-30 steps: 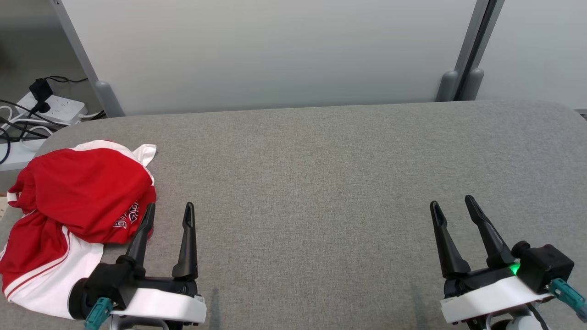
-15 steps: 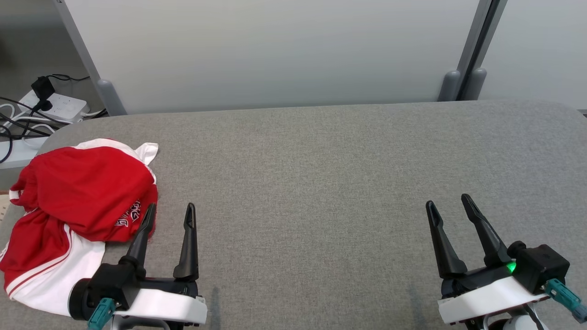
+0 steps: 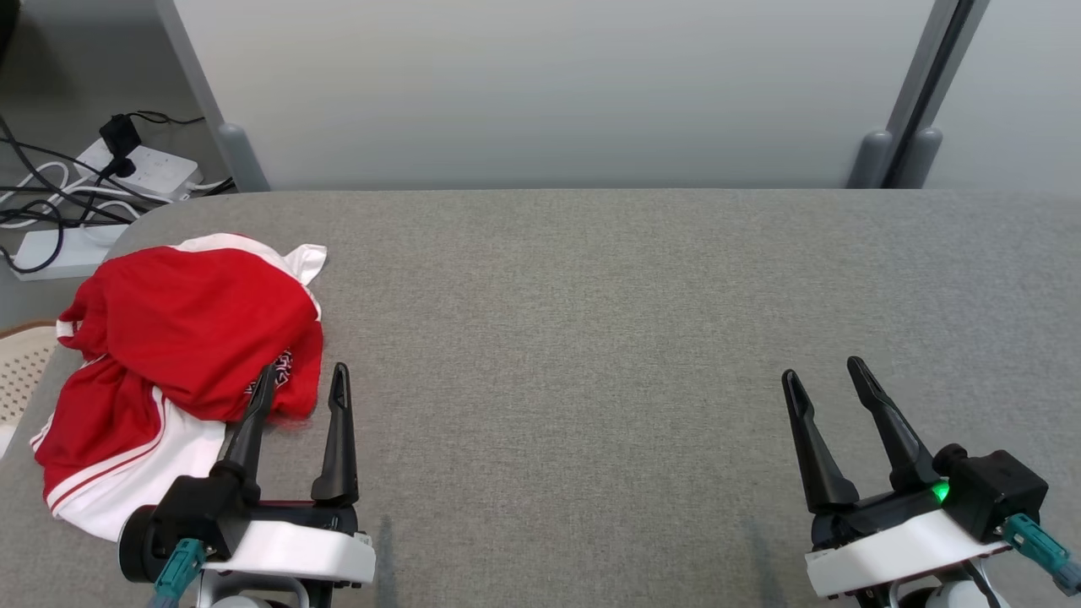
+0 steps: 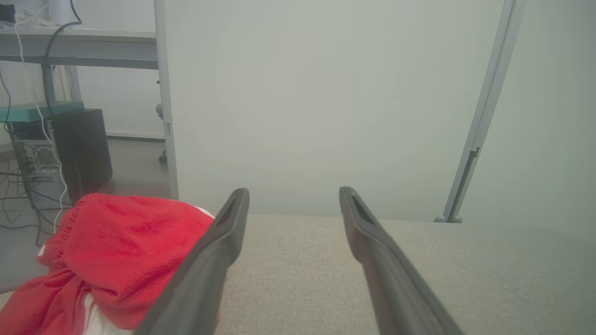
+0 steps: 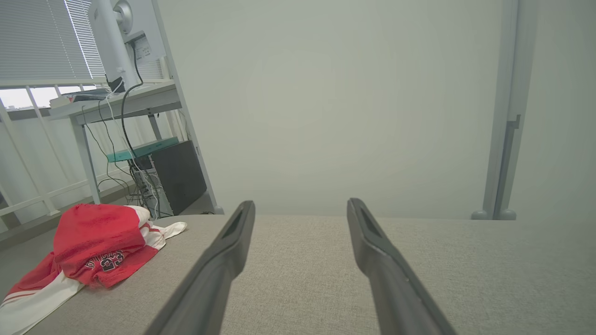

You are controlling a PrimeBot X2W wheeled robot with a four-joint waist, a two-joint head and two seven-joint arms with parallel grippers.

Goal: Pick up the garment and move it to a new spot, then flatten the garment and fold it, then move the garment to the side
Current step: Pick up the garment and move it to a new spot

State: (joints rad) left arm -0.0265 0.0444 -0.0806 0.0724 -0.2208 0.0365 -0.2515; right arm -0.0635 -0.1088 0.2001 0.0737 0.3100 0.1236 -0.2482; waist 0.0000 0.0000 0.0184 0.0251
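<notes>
Garment (image 3: 181, 338): red and white, crumpled on the desk (image 3: 591, 338) just outboard of the left gripper (image 3: 305, 370), which stands wide and empty. Its outer finger (image 3: 252, 426) overlaps the red hem; contact cannot be confirmed. Right gripper (image 3: 820, 369), likewise wide and empty, is well apart from it. The heap's long axis runs roughly along the left gripper's reach, white trim nearest the wrist. The lettering is partly buried in folds.

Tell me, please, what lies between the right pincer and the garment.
Head view: bare grey table and the left pincer at the garment's edge.
</notes>
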